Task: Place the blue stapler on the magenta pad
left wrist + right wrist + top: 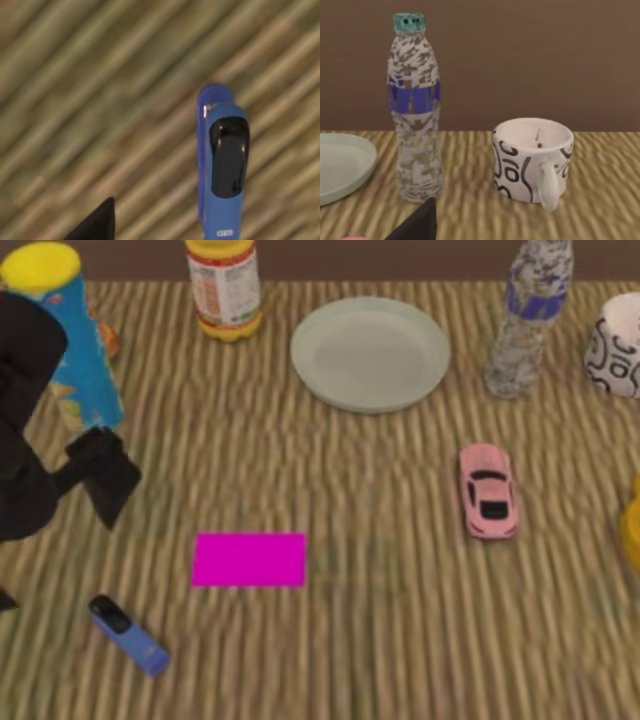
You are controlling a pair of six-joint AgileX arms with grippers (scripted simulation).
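The blue stapler (128, 635) lies flat on the woven mat near the front left, slanted, its dark end toward the left. In the left wrist view the blue stapler (222, 165) is right of the middle, seen from above. The magenta pad (249, 559) lies flat just right of it, a short gap away, with nothing on it. My left gripper (100, 475) hangs open above the mat, behind the stapler and apart from it; one dark finger (97, 225) shows. My right arm is outside the top view; its one visible finger (420, 222) holds nothing.
A tall blue chip can (60, 340) stands right behind the left arm. Along the back stand a yellow bottle (225, 285), a pale plate (370, 350), a water bottle (525, 320) and a patterned mug (620, 345). A pink toy car (488, 490) sits at the right.
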